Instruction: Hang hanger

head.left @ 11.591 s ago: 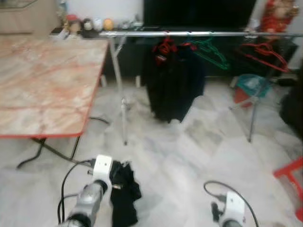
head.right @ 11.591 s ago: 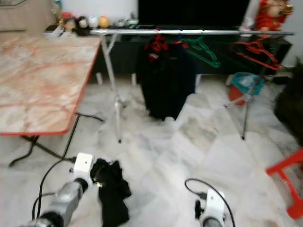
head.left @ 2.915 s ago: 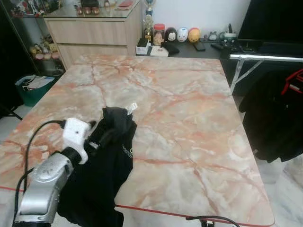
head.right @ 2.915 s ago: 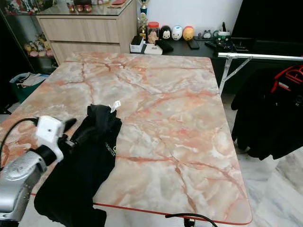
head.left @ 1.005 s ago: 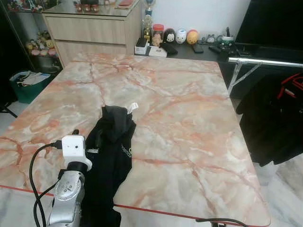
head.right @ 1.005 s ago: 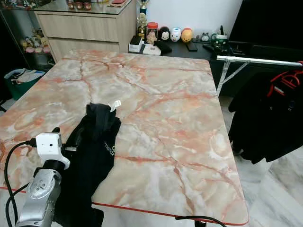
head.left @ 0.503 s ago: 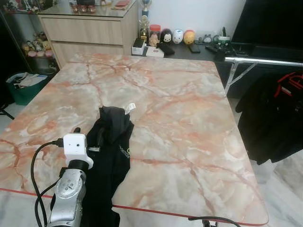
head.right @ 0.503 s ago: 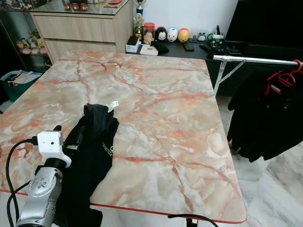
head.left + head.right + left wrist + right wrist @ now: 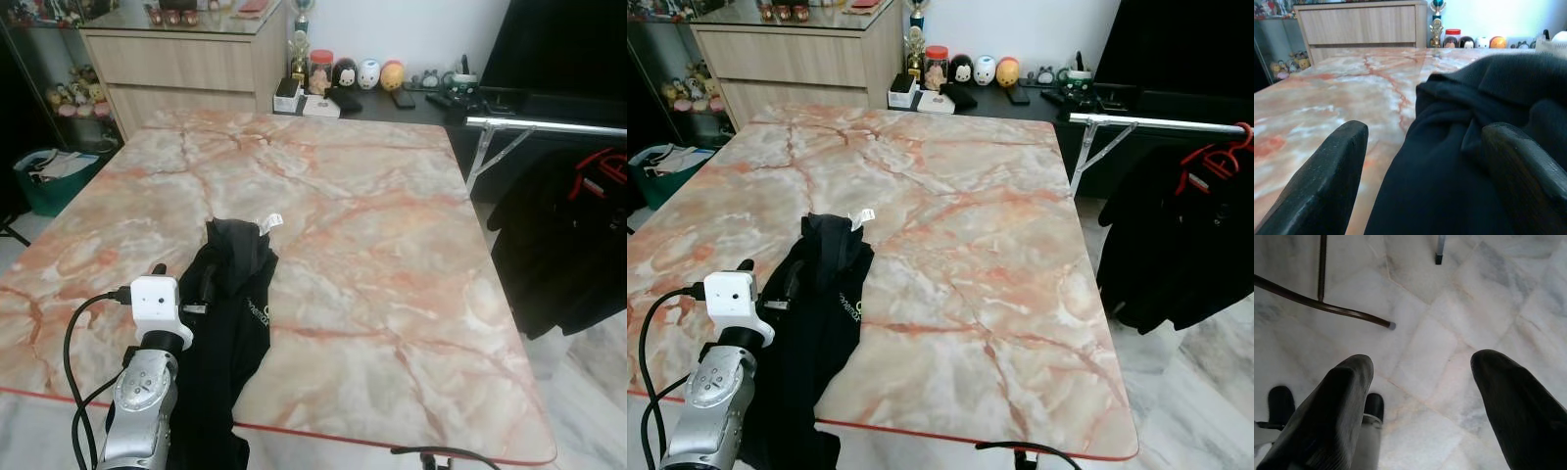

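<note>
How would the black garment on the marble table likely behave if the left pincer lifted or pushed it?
The black garment would probably flop and sag, since it lies crumpled in soft folds. Part of it drapes over the marble table edge, so a push might slide it off. The open left pincer would likely catch only a fold.

Left gripper [image 9: 1420, 161] has released the black garment [image 9: 230, 294].

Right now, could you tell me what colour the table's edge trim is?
Red; the table edge shows best in the right eye view.
</note>
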`<state>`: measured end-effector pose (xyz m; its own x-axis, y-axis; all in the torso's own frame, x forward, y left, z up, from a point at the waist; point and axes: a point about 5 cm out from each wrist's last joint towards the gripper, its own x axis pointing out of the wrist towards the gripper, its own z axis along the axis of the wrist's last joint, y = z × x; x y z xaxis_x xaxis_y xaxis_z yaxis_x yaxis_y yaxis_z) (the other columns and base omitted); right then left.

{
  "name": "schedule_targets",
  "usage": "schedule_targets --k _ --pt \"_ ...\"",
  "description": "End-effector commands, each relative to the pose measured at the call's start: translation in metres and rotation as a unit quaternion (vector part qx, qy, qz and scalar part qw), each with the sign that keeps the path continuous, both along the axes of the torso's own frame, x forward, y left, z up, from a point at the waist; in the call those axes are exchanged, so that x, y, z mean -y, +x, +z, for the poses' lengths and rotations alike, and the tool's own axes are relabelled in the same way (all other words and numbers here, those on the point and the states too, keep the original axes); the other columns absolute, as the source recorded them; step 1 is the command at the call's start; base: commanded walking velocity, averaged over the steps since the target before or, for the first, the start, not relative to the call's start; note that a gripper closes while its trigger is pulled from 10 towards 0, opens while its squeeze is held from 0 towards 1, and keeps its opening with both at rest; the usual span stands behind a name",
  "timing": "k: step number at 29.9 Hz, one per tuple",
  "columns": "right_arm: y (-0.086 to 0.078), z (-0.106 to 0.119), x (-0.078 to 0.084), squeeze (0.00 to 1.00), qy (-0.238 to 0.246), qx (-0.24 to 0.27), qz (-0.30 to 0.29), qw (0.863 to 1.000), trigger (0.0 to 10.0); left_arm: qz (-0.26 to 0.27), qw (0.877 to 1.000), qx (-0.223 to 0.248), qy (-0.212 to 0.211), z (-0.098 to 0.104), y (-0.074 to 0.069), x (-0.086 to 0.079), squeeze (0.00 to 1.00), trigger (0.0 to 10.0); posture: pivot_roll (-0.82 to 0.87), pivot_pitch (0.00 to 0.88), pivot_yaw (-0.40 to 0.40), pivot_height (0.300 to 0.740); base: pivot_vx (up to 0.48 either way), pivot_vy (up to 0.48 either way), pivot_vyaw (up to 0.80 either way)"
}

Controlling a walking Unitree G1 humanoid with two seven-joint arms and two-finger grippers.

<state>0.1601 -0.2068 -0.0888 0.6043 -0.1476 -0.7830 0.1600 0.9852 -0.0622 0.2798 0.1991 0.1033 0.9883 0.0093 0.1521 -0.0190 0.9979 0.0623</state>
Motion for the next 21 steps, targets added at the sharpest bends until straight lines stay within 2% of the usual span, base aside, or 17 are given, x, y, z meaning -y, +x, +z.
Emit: schedule_targets --k 1,13,18,21 --pt "-0.003 -0.001 0.001 0.00 0.004 -0.006 -0.006 1.000 10.0 -0.001 1.000 0.007 0.005 0.004 0.000 -0.001 0.00 10.0 0.13 0.000 -0.031 0.740 -0.247 0.000 0.00" --pt "-0.019 -0.006 0.010 0.00 0.004 -0.020 -0.011 1.000 10.0 0.001 1.000 0.006 0.008 0.004 -0.001 -0.003 0.00 10.0 0.14 0.000 -0.027 0.740 -0.260 0.000 0.00" --pt "-0.021 -0.006 0.009 0.00 0.005 -0.024 -0.012 1.000 10.0 0.001 1.000 0.006 0.008 0.004 -0.001 -0.003 0.00 10.0 0.14 0.000 -0.027 0.740 -0.274 0.000 0.00" --pt "-0.015 -0.005 0.005 0.00 0.006 -0.022 -0.009 1.000 10.0 0.000 1.000 0.006 0.008 0.004 -0.001 -0.002 0.00 10.0 0.14 0.000 -0.027 0.740 -0.270 0.000 0.00"
